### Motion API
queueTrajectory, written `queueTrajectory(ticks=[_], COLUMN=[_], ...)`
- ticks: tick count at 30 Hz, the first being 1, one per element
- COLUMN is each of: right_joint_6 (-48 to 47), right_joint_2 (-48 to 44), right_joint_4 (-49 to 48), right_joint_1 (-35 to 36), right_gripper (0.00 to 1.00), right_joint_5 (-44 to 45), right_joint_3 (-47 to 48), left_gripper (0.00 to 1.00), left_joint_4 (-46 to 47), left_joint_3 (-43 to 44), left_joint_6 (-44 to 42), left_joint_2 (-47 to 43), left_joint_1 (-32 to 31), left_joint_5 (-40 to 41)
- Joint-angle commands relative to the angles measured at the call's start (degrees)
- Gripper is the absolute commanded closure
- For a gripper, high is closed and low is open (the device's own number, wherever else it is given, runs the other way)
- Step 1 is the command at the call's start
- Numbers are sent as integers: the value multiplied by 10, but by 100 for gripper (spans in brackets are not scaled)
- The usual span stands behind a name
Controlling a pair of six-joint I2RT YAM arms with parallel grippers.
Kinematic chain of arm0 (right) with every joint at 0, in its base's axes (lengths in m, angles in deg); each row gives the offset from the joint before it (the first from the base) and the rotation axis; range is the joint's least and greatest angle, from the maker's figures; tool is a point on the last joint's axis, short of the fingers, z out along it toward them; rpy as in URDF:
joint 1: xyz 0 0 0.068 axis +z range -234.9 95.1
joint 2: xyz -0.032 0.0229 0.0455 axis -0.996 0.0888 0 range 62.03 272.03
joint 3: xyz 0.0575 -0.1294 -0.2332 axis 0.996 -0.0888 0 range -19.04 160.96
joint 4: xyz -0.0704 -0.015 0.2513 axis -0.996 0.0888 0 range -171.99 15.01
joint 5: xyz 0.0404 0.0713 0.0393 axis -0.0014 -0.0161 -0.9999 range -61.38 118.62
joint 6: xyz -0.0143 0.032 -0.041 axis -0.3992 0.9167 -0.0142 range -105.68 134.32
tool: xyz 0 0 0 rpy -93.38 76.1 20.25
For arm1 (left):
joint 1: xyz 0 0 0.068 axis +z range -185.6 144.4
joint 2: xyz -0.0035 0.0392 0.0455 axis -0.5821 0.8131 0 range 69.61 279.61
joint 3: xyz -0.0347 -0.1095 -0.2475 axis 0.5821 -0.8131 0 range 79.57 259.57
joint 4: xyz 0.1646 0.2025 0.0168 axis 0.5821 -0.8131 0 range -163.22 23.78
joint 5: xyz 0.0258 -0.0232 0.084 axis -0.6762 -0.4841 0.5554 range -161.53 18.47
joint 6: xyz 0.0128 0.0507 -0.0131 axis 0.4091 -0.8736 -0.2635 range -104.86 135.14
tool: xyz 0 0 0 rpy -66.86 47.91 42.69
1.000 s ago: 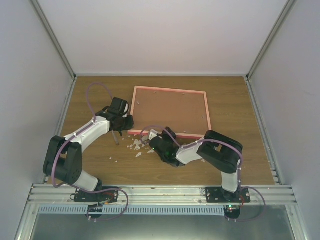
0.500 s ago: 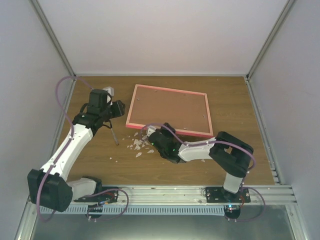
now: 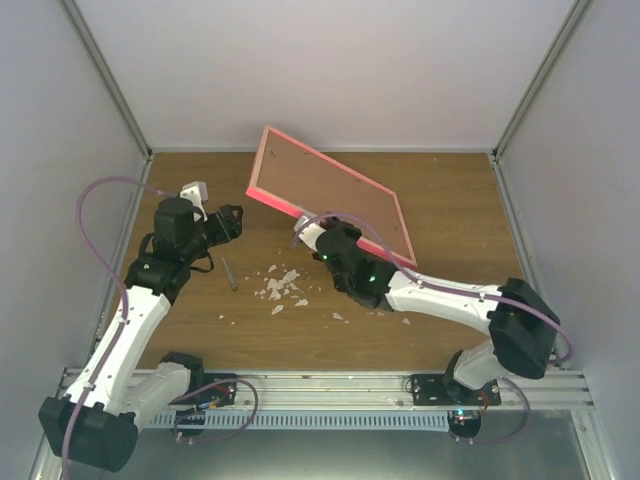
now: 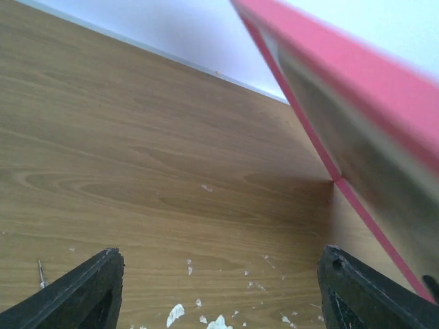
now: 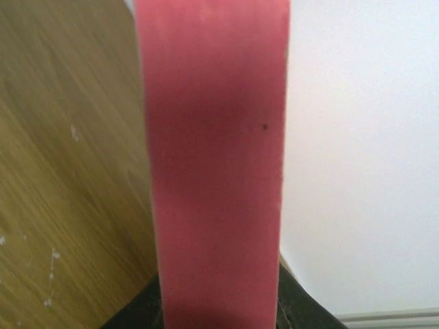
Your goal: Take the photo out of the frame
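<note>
pink frame (image 5: pixel 212 171), brown backing (image 3: pixel 330 195) upward, tilts up off the wooden table (image 3: pixel 460 210), its near edge pinched by the right gripper (image 3: pixel 318 232); the left gripper (image 3: pixel 235 218) hangs spread just beside it. photo hidden, likely underneath. next, it seems, the right gripper must turn the frame over.

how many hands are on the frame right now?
1. The right hand is shut on the near edge of the frame, which is tilted up. The left hand is open and apart from it, further left in the top view.
</note>
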Motion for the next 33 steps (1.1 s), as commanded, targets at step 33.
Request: queueTrajectory(ticks=[33], right_joint_6=[400], right_joint_2=[-241], right_joint_4=[-23], right_joint_1=[-150], right_gripper=[99], right_joint_5=[-422], right_joint_3=[42], left_gripper=[21], left_joint_4=[70], left_joint_3=[-45], left_joint_6=[29], left_joint_2=[-28], left_joint_1=[5], left_joint_5=[-47])
